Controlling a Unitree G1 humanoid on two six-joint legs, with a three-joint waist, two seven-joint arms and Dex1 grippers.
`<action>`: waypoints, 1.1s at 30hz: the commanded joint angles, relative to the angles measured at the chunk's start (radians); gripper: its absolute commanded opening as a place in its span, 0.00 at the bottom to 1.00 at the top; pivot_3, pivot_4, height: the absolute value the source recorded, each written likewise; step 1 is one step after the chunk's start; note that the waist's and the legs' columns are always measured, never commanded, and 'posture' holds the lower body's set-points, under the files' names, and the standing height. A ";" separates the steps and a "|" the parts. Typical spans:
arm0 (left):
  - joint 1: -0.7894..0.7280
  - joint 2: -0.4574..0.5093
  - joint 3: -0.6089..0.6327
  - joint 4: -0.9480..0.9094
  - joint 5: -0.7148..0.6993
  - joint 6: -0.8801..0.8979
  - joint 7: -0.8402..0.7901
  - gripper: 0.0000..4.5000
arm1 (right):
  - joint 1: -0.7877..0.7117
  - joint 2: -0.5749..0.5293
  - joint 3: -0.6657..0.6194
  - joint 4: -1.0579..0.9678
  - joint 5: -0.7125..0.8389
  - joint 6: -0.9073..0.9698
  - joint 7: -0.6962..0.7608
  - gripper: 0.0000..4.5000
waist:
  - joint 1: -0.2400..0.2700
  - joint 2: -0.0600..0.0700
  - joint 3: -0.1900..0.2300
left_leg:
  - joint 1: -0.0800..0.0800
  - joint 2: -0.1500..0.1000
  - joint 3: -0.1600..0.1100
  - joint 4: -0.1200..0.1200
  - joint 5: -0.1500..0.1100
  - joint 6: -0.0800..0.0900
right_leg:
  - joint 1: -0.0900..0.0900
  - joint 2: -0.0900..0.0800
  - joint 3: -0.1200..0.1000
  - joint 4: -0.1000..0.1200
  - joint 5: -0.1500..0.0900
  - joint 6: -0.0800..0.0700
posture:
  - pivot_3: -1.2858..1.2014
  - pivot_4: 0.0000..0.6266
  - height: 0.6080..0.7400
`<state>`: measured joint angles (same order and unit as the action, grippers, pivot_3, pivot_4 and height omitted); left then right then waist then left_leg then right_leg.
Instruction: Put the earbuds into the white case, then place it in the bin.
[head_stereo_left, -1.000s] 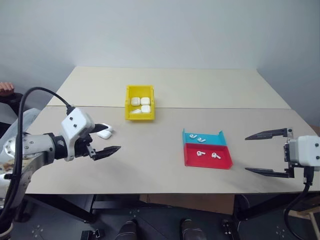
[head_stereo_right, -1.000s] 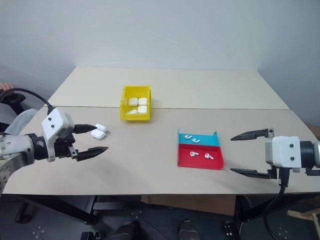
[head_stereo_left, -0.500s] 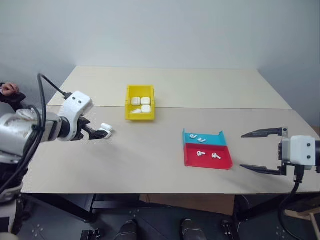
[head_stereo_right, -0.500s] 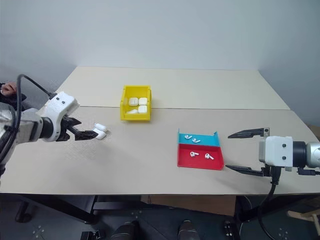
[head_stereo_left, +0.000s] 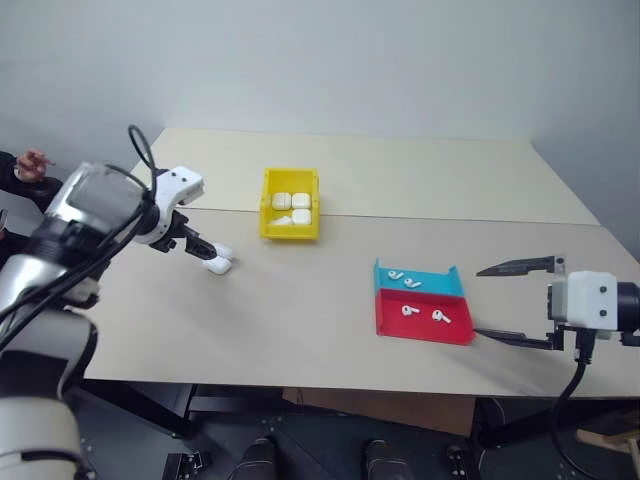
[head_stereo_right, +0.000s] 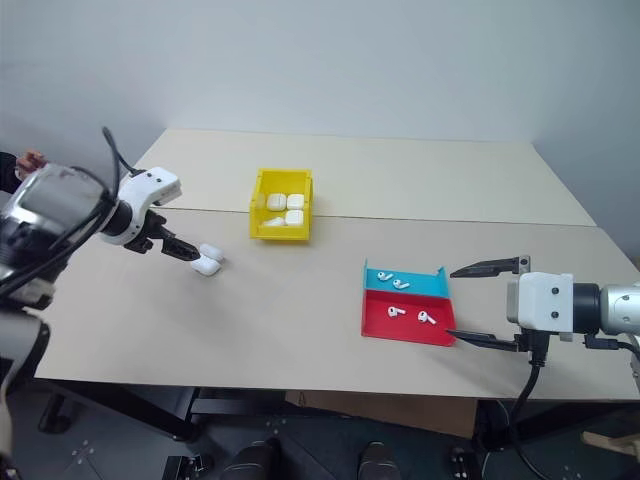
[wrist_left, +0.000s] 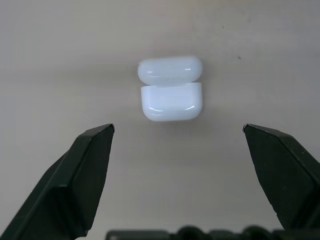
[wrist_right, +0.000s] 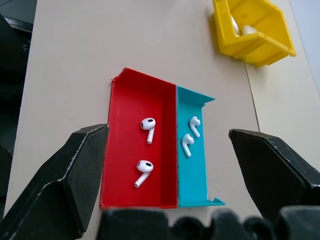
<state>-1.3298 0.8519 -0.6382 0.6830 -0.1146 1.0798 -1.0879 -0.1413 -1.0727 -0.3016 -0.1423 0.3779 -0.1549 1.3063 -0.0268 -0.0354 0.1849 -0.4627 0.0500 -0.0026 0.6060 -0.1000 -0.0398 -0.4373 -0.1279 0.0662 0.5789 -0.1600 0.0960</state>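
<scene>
The white case (wrist_left: 171, 94), lid flipped up, looks light, rigid and slippery; pinch its flat sides. The left gripper (wrist_left: 178, 137) gapes wide, empty.

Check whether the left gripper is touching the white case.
Apart. The left wrist view shows bare table between the left gripper and white case.

left gripper (wrist_left: 175, 145) jaws spread, right gripper (wrist_right: 172, 165) jaws spread
</scene>
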 joint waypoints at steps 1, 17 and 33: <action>-0.078 -0.065 -0.035 0.206 0.106 -0.113 -0.077 1.00 | -0.021 -0.004 -0.005 0.002 0.017 0.010 -0.002 0.99 | 0.004 0.000 0.000 | 0.000 0.000 0.000 0.000 0.000 0.000 | 0.000 0.000 0.000 0.000 0.000 0.000 | 0.52 0.24 1.00; -0.157 -0.271 0.106 0.633 0.320 -0.405 -0.045 1.00 | 0.040 0.000 -0.026 -0.058 0.001 0.053 -0.046 0.99 | 0.017 -0.001 0.001 | -0.005 -0.001 -0.001 0.001 0.000 0.000 | -0.001 0.000 0.000 0.001 0.000 0.002 | 0.52 0.24 1.00; -0.086 -0.328 0.284 0.666 0.358 -0.424 0.126 1.00 | 0.086 -0.003 -0.036 -0.085 -0.015 0.051 -0.096 0.99 | 0.016 -0.001 0.001 | -0.004 -0.001 -0.001 0.002 0.000 0.000 | 0.000 0.000 0.000 0.002 0.001 0.003 | 0.52 0.24 1.00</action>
<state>-1.4076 0.5211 -0.3752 1.3516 0.2393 0.6586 -0.9783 -0.0569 -1.0693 -0.2901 -0.1988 0.3582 -0.1038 1.2183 -0.0108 -0.0365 0.1856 -0.4666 0.0488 -0.0035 0.6077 -0.1000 -0.0399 -0.4370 -0.1278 0.0660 0.5814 -0.1590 0.0989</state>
